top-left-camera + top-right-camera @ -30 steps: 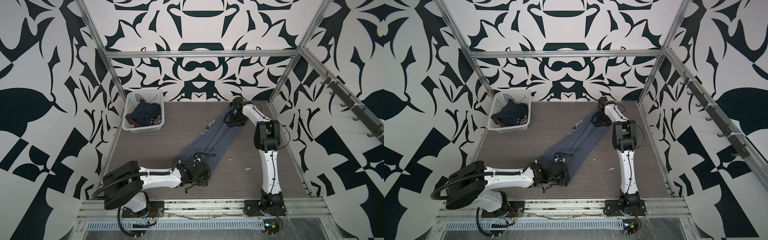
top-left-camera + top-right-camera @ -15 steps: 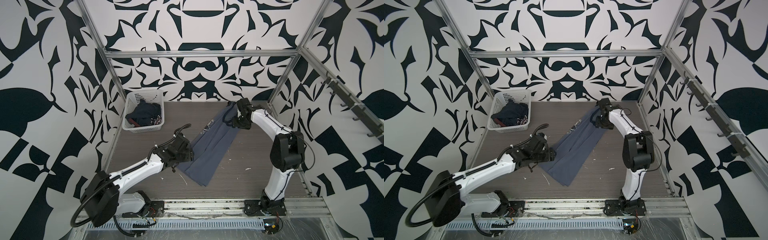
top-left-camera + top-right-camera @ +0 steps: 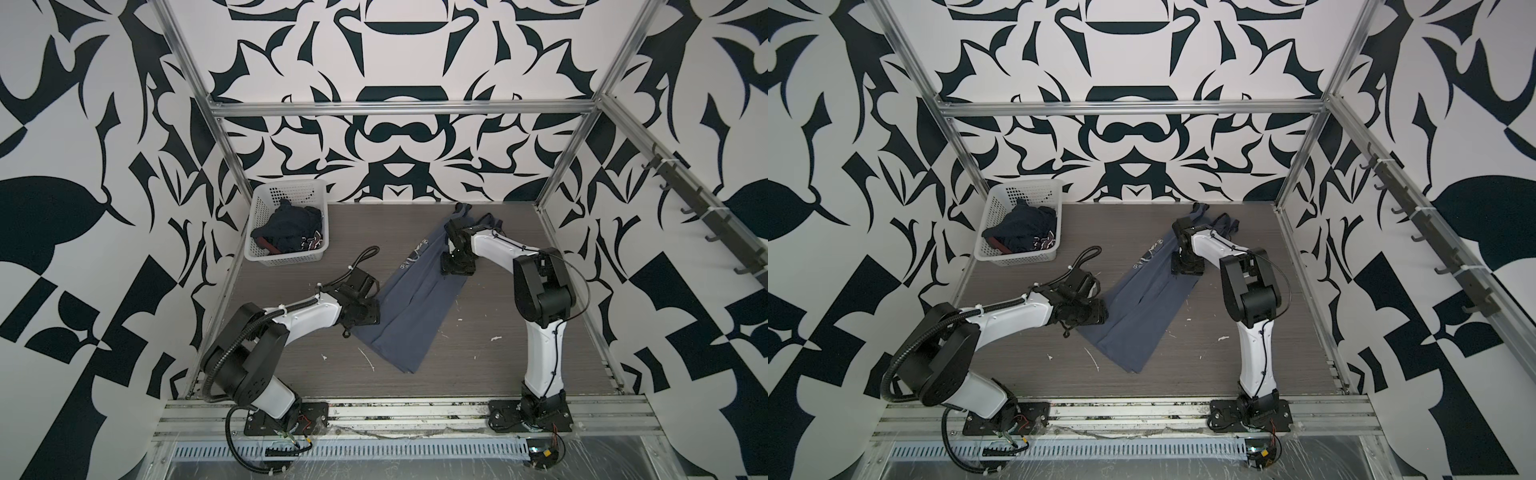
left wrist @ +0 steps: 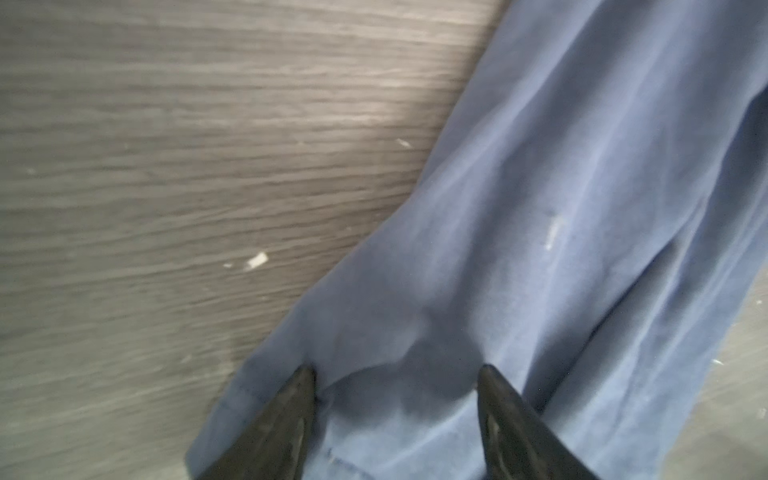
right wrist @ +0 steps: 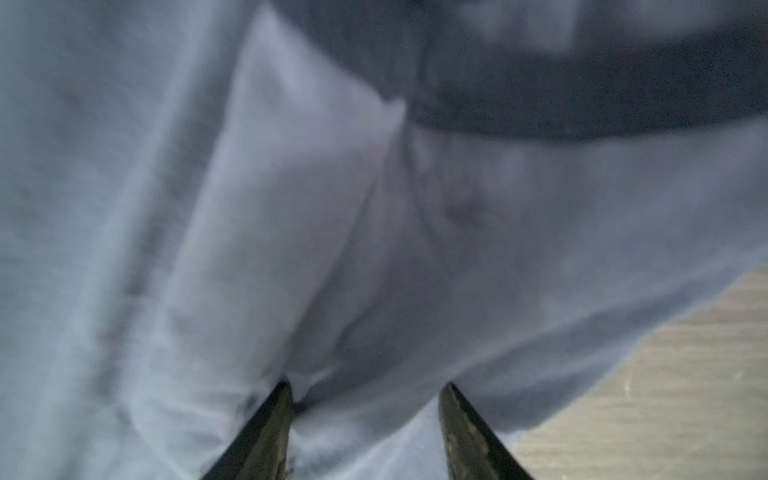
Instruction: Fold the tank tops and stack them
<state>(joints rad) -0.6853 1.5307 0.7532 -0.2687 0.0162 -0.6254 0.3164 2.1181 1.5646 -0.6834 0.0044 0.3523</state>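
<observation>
Left pincer (image 4: 397,372) stands with its jaws wide apart, both dark fingertips (image 4: 305,376) over the hem corner of the slate-blue tank top (image 3: 409,320). A small pucker of cloth lies between them, and I cannot tell whether they press on it. Behind this arm, in the far left corner of the tabletop (image 3: 482,357), the white perforated basket (image 3: 286,261) holds the navy tank top (image 3: 291,226), bunched up, with red trim and white lettering showing. The slate-blue tank top lies as a long, narrow, creased strip running diagonally from near the front middle to the back wall; its white-lettered print faces up, and its straps point toward the back. Over its upper part the right pincer (image 5: 365,390) points down, jaws also parted, with a ridge of blurred cloth running in between the fingers.
</observation>
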